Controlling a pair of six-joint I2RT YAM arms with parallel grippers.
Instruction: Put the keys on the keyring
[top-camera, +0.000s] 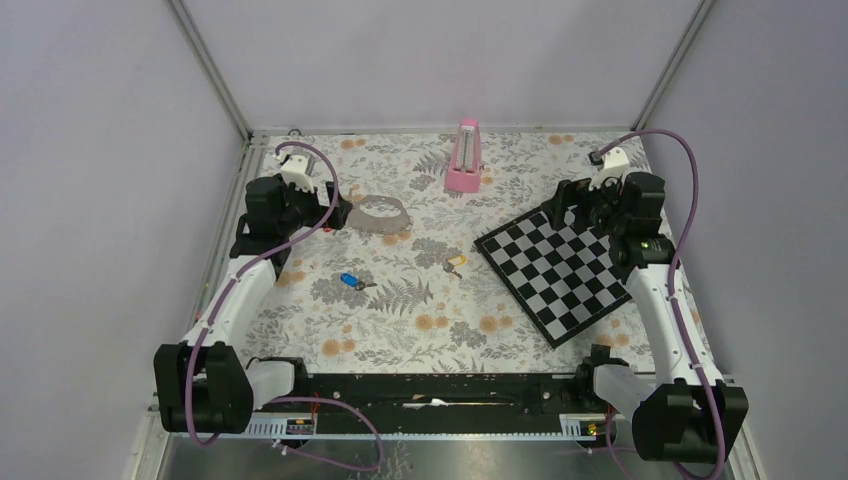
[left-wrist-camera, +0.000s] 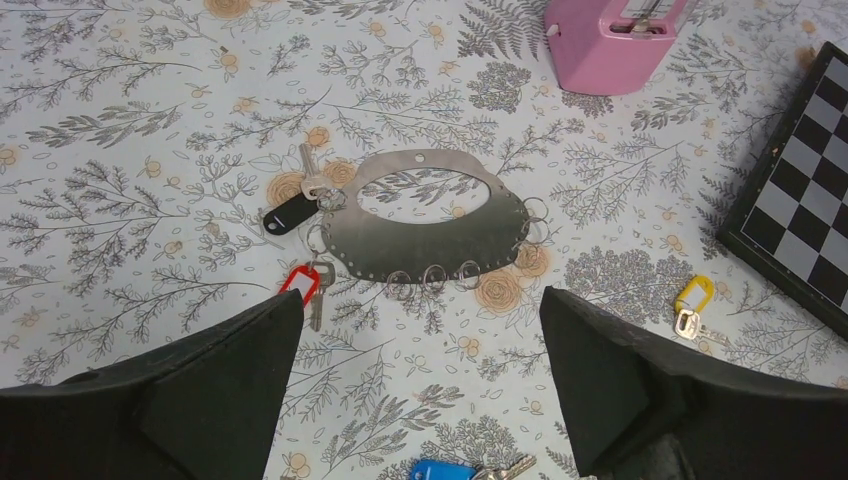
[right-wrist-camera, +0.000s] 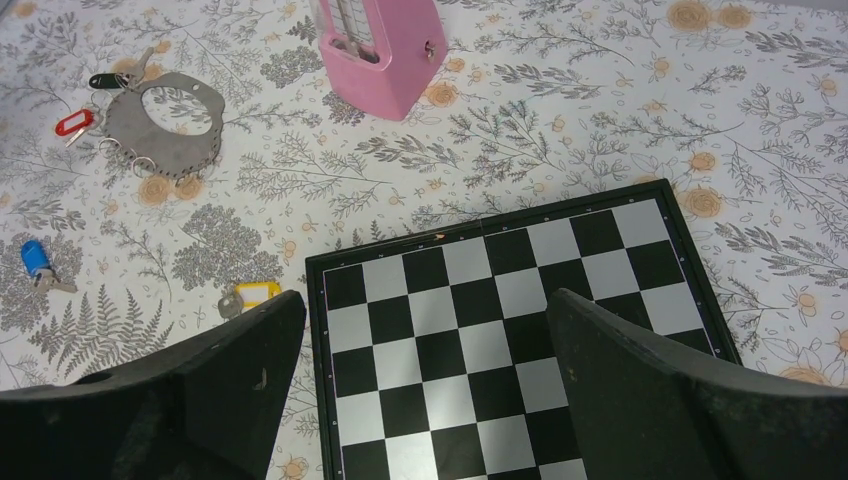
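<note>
Left gripper (left-wrist-camera: 420, 300) and right gripper (right-wrist-camera: 425, 298) are spread wide, empty; blue key (left-wrist-camera: 440, 470) and yellow key (left-wrist-camera: 692, 300) lie apart from the keyring (left-wrist-camera: 430, 242)

Your left arm (top-camera: 235, 290) stretches forward along the left side, its forearm long and nearly straight, and the wrist turns inward toward the middle. Your left gripper (left-wrist-camera: 420, 300) has its jaws spread wide. In the left wrist view its two dark fingers (left-wrist-camera: 200, 390) sit at the lower corners, well apart and tilted downward. Your right arm (top-camera: 660, 300) mirrors this on the right side, extended forward with the wrist bent inward. Your right gripper (right-wrist-camera: 425, 298) is spread just as wide, its fingers (right-wrist-camera: 650, 390) apart and angled down. Neither gripper's fingers touch anything.
</note>
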